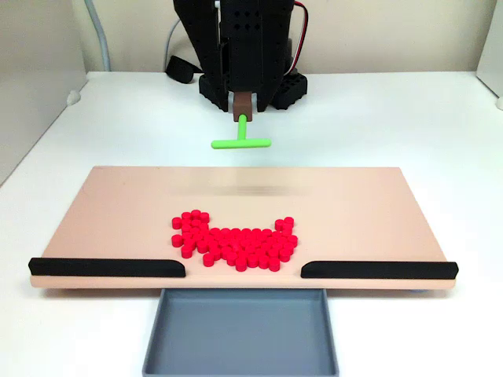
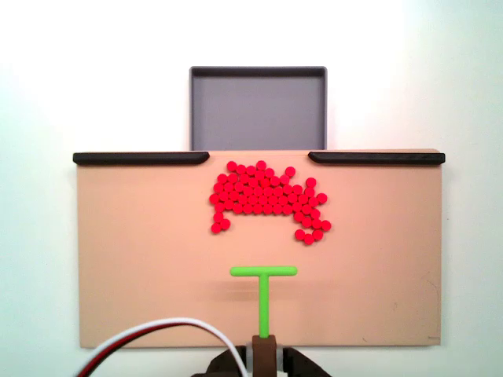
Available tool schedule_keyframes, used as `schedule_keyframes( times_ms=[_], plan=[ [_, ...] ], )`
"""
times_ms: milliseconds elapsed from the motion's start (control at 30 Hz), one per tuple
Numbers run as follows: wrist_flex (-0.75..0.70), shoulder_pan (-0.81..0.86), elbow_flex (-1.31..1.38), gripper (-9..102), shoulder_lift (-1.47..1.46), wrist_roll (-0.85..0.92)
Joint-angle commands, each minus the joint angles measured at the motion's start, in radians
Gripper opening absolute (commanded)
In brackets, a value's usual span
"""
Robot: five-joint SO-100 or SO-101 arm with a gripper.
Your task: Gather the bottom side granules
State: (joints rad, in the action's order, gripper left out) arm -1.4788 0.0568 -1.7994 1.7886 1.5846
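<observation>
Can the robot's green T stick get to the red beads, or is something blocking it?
Probably yes. The green T tool sits apart from the granules, with just bare board between them in both fixed views. The black rails lie on the pile's far side.

Board (image 1: 118,204): lies flat on the bench (image 1: 409,118), the arm's base (image 1: 251,78) behind its far edge in a fixed view.
Granules (image 1: 234,242): one packed cluster on the board, near the edge with the two rails, about mid-width.
Rails (image 1: 106,268): two strips along that edge, one at each end, a gap between them.
Tray (image 1: 240,334): on the bench, just outside the gap, touching or nearly touching the board's edge.
T-shaped tool (image 2: 264,290): stem in the claw (image 2: 263,344), crossbar toward the granules, well apart from them.
</observation>
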Motion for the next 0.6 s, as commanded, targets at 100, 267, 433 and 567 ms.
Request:
schedule_keyframes(
  times_ms=[100, 267, 433, 567],
  plan=[
    [-0.005, 0.021, 0.015, 0, 0.048, 0.020],
    [-0.005, 0.015, 0.023, 0, 0.041, 0.003],
    [-0.005, 0.014, 0.029, 0, 0.037, -0.003],
    [-0.005, 0.014, 0.029, 0, 0.044, -0.002]
  ],
)
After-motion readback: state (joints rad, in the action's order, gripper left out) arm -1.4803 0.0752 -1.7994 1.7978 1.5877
